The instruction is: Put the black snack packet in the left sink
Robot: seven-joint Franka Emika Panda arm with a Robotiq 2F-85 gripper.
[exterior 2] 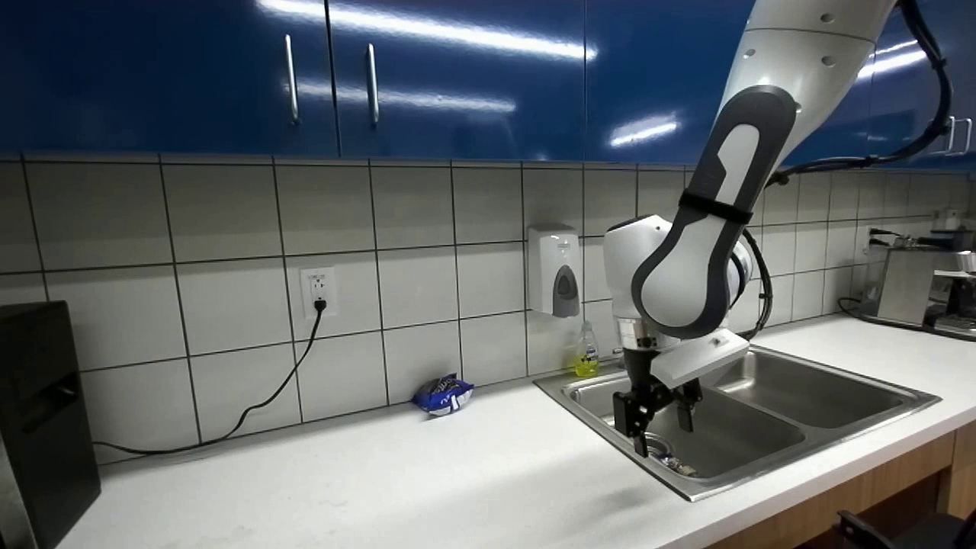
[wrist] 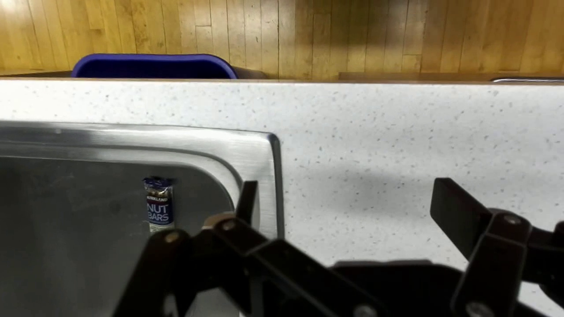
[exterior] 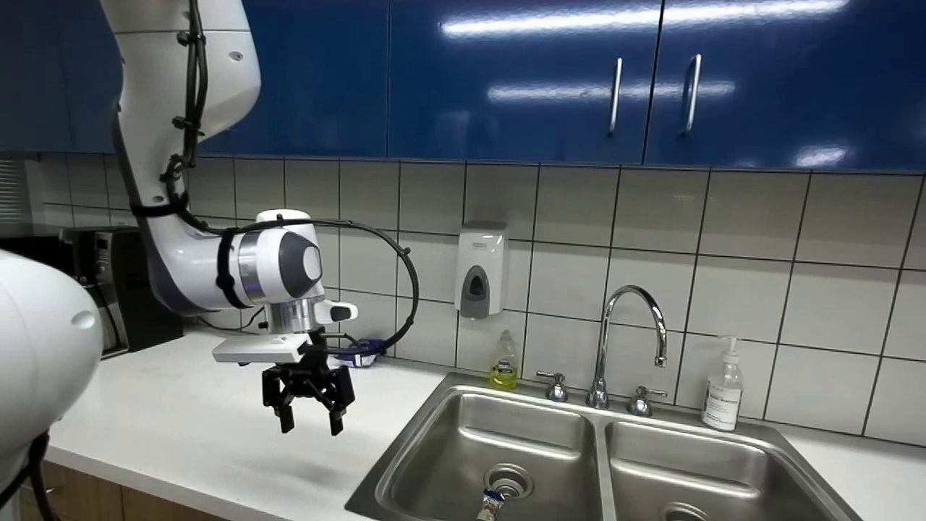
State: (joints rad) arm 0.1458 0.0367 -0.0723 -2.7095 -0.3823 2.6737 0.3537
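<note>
The black snack packet [wrist: 159, 207] is a small dark wrapper with pale "NUT BARS" lettering. It lies on the floor of the left sink [wrist: 66, 264], close to the drain. The packet shows in both exterior views [exterior: 490, 505] [exterior 2: 677, 463], partly cut off at the bottom edge of one picture. The left sink is a steel basin, also in both exterior views [exterior: 441, 470] [exterior 2: 751, 438]. My gripper [exterior: 311, 425] is open and empty, held above the counter beside the sink's left rim, apart from the packet. It also shows in the wrist view [wrist: 346, 189] and an exterior view [exterior 2: 663, 435].
A blue and white bag [exterior 2: 442, 395] lies against the tiled wall. A yellow soap bottle [exterior: 504, 365], a tall faucet [exterior: 602, 347] and a white pump bottle [exterior: 723, 394] stand behind the basins. The right-hand basin [exterior: 694, 463] adjoins. Blue cabinets [exterior: 506, 72] hang above the white counter [exterior 2: 381, 488].
</note>
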